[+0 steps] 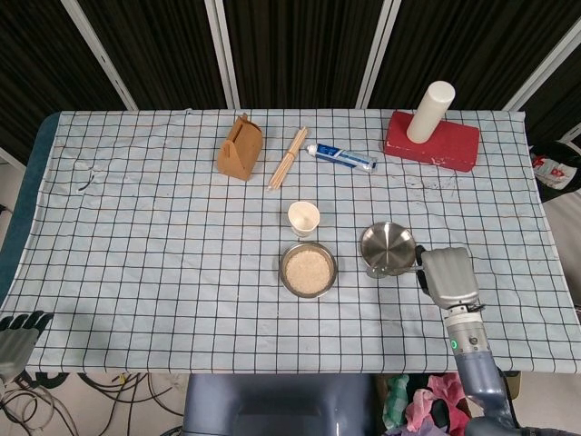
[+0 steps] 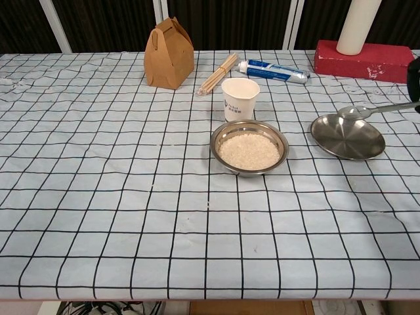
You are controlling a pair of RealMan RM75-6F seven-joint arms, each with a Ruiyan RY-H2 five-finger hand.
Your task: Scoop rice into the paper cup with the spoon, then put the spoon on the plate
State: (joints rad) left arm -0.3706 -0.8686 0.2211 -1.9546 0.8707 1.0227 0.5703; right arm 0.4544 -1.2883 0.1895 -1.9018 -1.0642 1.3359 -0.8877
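A steel bowl [image 1: 283,265] of white rice sits at the table's middle front, with the white paper cup [image 1: 304,218] just behind it. To their right lies the empty steel plate [image 1: 392,238]. My right hand [image 1: 448,277] grips the handle of the metal spoon [image 1: 381,269], lifted off the cloth. In the chest view the spoon [image 2: 367,110] hovers above the plate [image 2: 348,141], bowl end pointing left toward the cup [image 2: 239,98], and the hand [image 2: 415,75] shows only at the frame edge. My left hand [image 1: 20,331] rests off the table's front left corner, holding nothing.
Along the back stand a brown paper box [image 1: 240,147], a bundle of wooden sticks [image 1: 288,158], a toothpaste tube [image 1: 342,156] and a red block [image 1: 434,143] with a white cylinder [image 1: 429,112] on it. Checked cloth covers the table.
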